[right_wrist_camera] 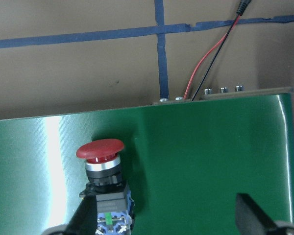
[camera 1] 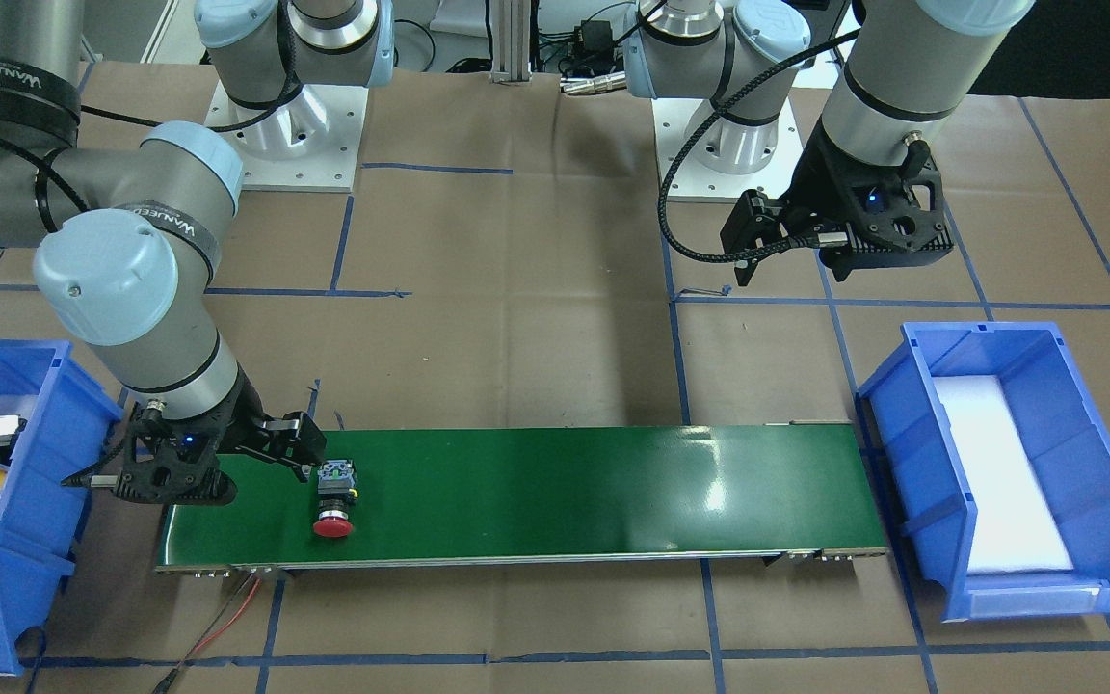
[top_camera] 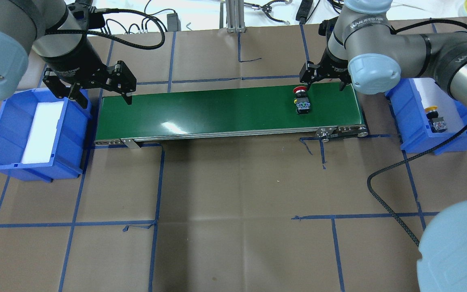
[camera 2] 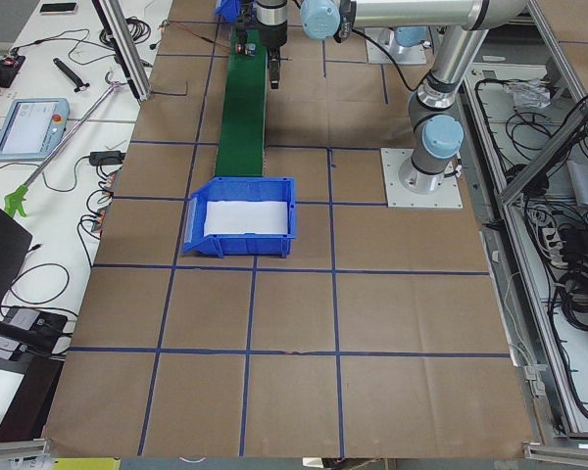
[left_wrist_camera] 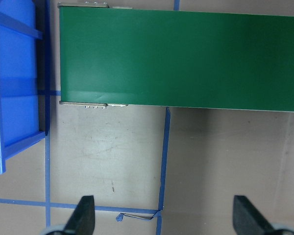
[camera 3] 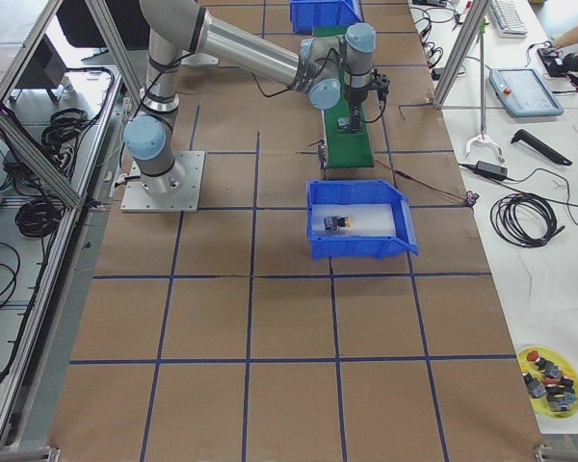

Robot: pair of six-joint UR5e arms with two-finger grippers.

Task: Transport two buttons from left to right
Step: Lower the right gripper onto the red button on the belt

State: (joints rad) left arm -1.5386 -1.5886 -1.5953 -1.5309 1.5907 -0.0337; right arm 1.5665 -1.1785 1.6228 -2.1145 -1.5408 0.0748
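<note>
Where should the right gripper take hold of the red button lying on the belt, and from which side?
Grip the red button by its black-grey body, not the wide rounded cap. It lies on its side on the green belt, so bring the open right gripper straight down from above, probably closing the fingers across the boxy body.

Desk (top_camera: 233, 182), brown paper top with blue tape grid. Lying on it: long green conveyor belt (top_camera: 217, 113); left blue plastic bin (top_camera: 6, 129) and right blue plastic bin (top_camera: 408, 117) at belt ends; two white metal base plates (camera 1: 333, 145).
</note>
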